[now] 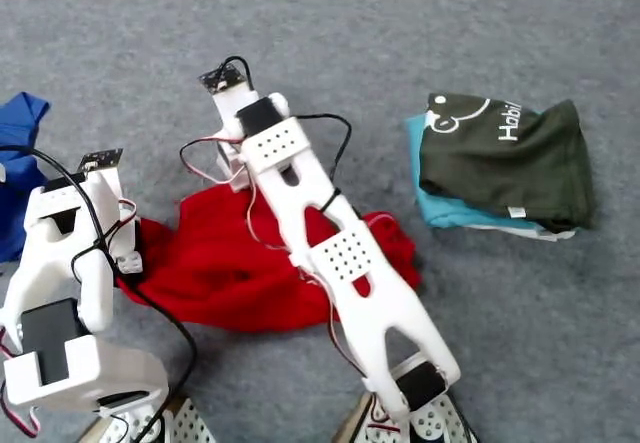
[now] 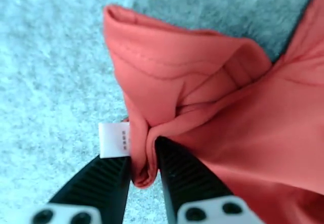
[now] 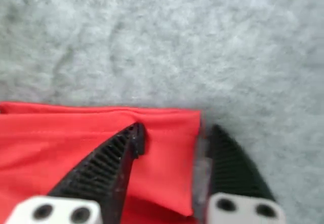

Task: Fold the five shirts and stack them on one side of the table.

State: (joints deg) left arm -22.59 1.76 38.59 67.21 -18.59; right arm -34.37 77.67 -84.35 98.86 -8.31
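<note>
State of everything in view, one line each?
red shirt: unfolded, crumpled on table
dark green shirt: folded, lying on teal shirt
teal shirt: folded, underneath
blue shirt: not folded, bunched up
left tool: shut on red shirt
right tool: open, astride red shirt corner

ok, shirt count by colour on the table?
red shirt: 1
blue shirt: 1
dark green shirt: 1
teal shirt: 1
white shirt: 1 (only an edge shows, at the bottom of the stack)
Total: 5
</note>
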